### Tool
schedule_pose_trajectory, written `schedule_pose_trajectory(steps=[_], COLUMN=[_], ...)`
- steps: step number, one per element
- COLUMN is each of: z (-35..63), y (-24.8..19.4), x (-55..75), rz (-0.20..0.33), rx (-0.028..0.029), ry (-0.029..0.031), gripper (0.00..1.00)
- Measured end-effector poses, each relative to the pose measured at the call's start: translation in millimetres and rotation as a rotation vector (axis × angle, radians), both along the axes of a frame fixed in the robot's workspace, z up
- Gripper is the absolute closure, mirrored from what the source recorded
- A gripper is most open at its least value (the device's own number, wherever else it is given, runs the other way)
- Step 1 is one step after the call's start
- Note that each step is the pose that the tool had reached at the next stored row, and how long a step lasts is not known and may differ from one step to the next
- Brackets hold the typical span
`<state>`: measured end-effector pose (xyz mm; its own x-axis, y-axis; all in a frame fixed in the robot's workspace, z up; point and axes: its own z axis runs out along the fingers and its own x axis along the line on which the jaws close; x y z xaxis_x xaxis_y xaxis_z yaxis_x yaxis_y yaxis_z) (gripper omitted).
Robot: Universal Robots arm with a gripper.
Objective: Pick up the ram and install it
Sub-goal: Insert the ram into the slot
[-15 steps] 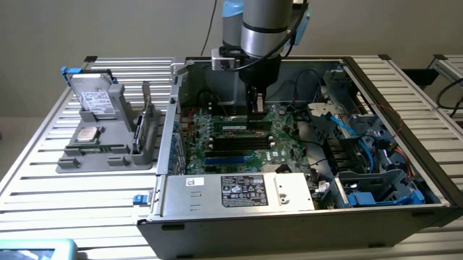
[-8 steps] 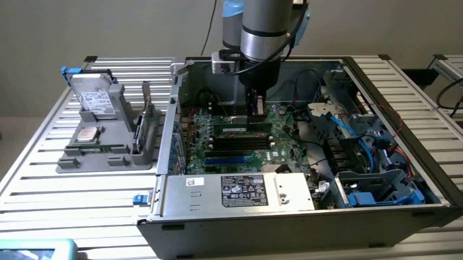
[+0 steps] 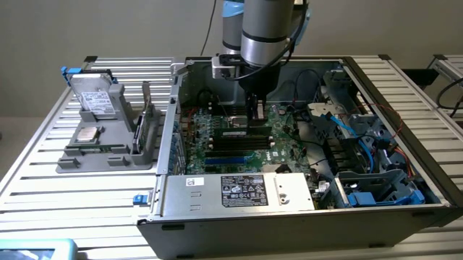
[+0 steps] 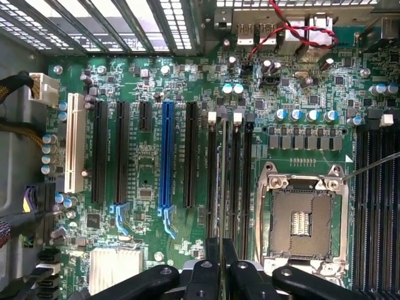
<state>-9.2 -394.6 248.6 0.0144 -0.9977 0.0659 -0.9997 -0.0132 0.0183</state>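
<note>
The ram [image 3: 241,132], a slim green stick with a small white label, stands on edge over the black memory slots [image 3: 235,142] on the motherboard [image 3: 278,154] inside the open computer case. My gripper [image 3: 253,124] reaches straight down into the case and is shut on the ram's upper edge. In the wrist view the ram [image 4: 224,181] is seen edge-on as a thin line in line with the black slots [image 4: 236,181] beside the empty processor socket [image 4: 303,219], and my two black fingers [image 4: 212,265] press against its sides, with the gripper [image 4: 222,253] right over it.
Case walls [image 3: 173,124] and a drive cage with blue and red cables [image 3: 361,146] hem in the motherboard. A power supply box [image 3: 242,190] closes the near side. A grey fixture [image 3: 101,151] at the exterior view's left holds a hard drive [image 3: 94,100] and a silver processor chip [image 3: 88,134].
</note>
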Motion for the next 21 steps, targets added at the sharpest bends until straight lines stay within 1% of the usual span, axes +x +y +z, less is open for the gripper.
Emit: schedule_pose_trajectory(steps=[3, 8, 14, 16, 19, 21], z=[-0.4, -1.3, -3.5, -4.3, -5.8, -6.4], y=[-1.2, -6.0, -6.1, -5.4, -3.7, -3.5], x=[0.3, 0.3, 0.4, 0.4, 0.3, 0.3], rz=[0.001, 0.001, 0.0, -0.002, -0.008, -0.012], rx=[-0.0003, -0.0002, 0.0, -0.0003, -0.0001, -0.0002], ry=[0.0, 0.0, -0.0001, -0.0001, -0.0013, -0.0033], gripper=[0.86, 0.86, 0.86, 0.86, 0.86, 0.86])
